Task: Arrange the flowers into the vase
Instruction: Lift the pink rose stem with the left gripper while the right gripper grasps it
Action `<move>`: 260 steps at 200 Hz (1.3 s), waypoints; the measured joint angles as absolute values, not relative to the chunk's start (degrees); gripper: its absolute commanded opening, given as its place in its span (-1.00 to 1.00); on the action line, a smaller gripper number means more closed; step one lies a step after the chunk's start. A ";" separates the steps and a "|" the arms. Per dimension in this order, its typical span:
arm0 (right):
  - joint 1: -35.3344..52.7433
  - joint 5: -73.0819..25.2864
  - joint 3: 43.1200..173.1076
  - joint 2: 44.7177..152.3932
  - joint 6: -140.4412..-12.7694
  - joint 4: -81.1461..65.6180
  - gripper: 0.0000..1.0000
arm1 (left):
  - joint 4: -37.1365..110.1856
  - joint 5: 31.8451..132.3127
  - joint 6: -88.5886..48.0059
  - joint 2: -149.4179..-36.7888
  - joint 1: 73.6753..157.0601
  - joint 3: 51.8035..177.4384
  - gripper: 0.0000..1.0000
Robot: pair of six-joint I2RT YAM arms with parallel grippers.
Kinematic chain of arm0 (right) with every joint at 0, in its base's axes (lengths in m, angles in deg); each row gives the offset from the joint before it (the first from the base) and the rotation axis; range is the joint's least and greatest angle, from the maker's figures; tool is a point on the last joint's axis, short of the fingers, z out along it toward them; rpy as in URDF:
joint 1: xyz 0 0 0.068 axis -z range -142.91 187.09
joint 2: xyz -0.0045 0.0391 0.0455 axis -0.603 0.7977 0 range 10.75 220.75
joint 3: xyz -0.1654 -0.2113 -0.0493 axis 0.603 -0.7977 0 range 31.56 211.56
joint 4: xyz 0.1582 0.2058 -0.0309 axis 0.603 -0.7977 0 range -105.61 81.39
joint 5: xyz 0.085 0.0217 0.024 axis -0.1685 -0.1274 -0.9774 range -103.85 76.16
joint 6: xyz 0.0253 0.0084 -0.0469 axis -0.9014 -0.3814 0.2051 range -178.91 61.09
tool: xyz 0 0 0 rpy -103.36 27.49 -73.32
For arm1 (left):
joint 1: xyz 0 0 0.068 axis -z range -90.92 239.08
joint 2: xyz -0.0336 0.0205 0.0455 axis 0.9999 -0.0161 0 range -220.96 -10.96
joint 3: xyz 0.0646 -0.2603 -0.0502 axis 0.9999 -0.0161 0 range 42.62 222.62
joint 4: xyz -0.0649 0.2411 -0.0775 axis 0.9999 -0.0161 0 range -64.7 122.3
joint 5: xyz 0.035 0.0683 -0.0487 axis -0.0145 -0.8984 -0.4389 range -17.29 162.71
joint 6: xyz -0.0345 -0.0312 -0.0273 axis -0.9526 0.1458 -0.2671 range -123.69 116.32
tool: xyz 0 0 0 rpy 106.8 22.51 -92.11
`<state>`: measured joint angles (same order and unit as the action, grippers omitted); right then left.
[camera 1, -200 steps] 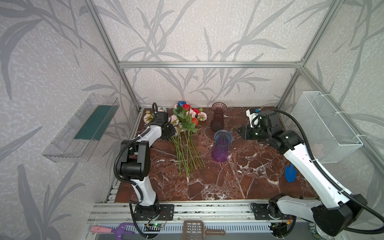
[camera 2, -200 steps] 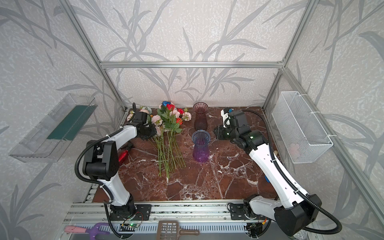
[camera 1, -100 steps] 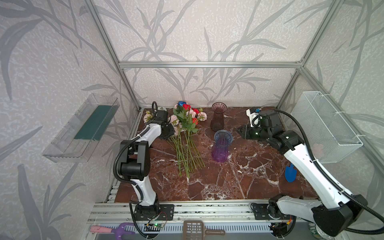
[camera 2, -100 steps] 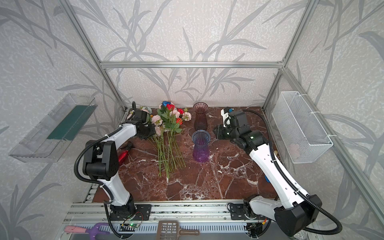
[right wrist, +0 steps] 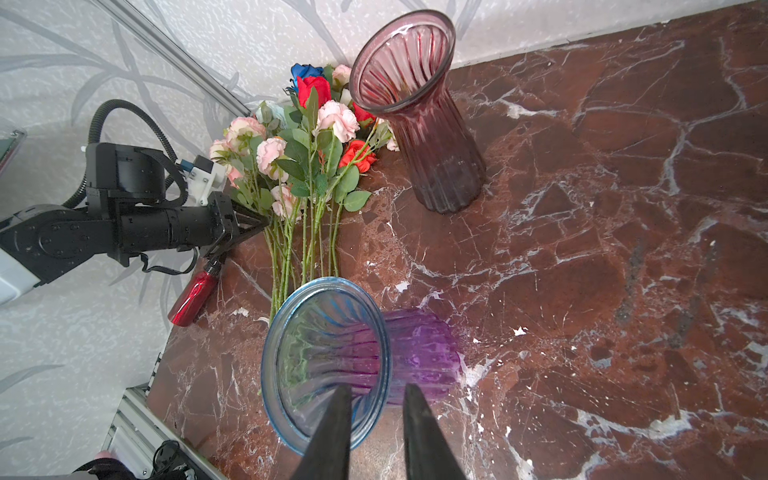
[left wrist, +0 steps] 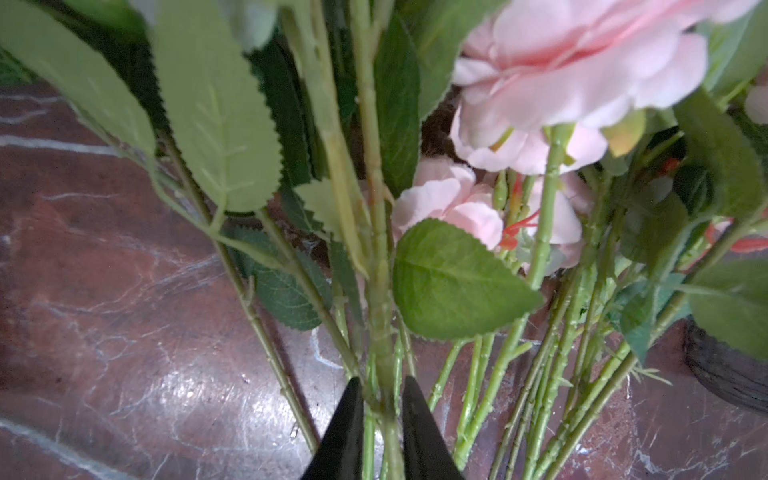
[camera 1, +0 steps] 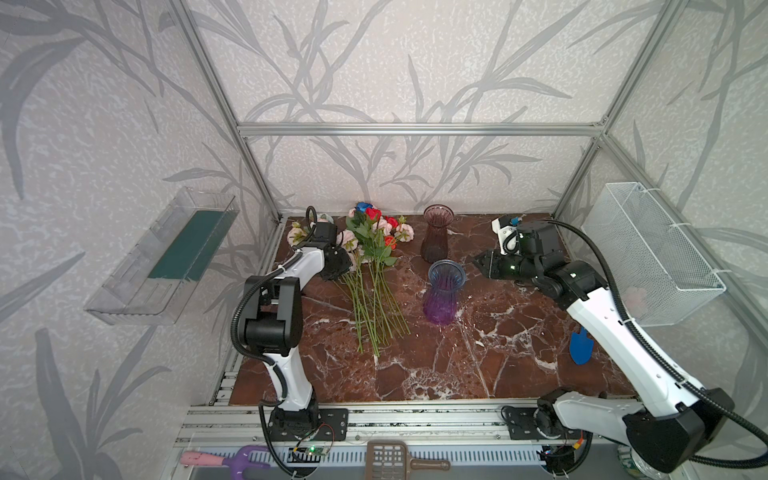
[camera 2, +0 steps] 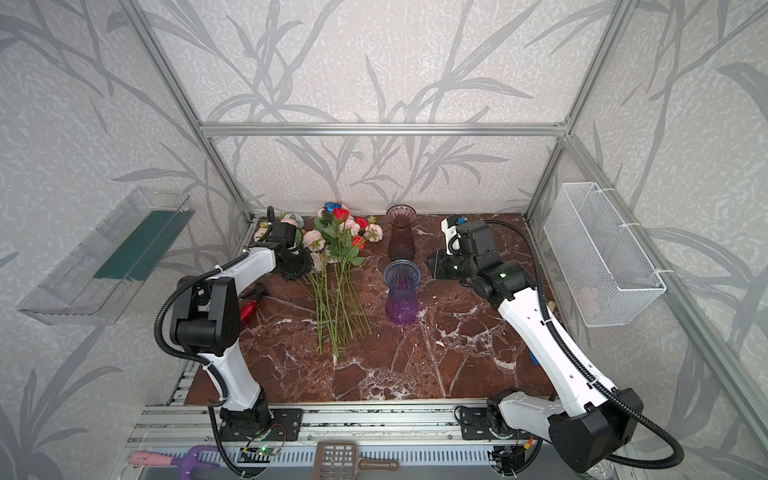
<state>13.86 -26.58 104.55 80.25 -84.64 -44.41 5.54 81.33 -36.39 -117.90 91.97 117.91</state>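
Note:
The flowers (camera 1: pixel 374 245) (camera 2: pixel 340 245) lie in a bunch on the marble table at the back left, blooms towards the back wall and stems towards the front. My left gripper (left wrist: pixel 382 390) (camera 1: pixel 343 268) (right wrist: pixel 266 224) reaches in from their left, still partly open around one green stem just below its leaves, close to pink blooms (left wrist: pixel 561 83). A blue-rimmed purple vase (camera 1: pixel 444 291) (camera 2: pixel 401 297) (right wrist: pixel 328 353) stands upright right of the stems. My right gripper (right wrist: pixel 376 390) (camera 1: pixel 478 261) (camera 2: pixel 430 264) hovers just beyond its rim, narrowly open, holding nothing.
A dark pink glass vase (camera 1: pixel 435 237) (right wrist: pixel 419 124) stands behind the purple one. A red bottle (camera 2: pixel 248 309) (right wrist: pixel 193 299) lies under the left arm. A blue trowel (camera 1: pixel 579 347) lies at the right edge. A wire basket (camera 1: pixel 648 253) and a clear shelf (camera 1: pixel 166 257) hang on the walls.
My left gripper has shifted slightly at the left edge of the bunch and its jaws have drawn in round a stem. The right arm and both vases have not moved.

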 measured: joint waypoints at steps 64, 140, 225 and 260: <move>13.91 -26.58 104.12 80.25 -84.64 -44.38 -0.52 | 6.17 81.35 -36.22 -118.03 91.95 117.91 -0.44; 14.06 -26.58 103.79 79.88 -84.62 -44.38 -0.53 | 7.09 81.75 -36.00 -119.47 91.97 117.86 -0.88; 14.17 -26.58 103.92 79.18 -84.60 -44.47 -0.54 | 6.20 81.11 -34.34 -104.93 92.00 117.38 -1.00; 14.17 -28.35 105.45 79.18 -84.51 -44.19 -0.52 | 8.49 83.73 -32.74 -95.67 92.00 116.42 -1.00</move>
<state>14.17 -28.35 105.45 79.18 -84.51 -44.19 8.49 83.73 -32.74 -95.67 92.00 116.42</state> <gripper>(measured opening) 0.232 0.058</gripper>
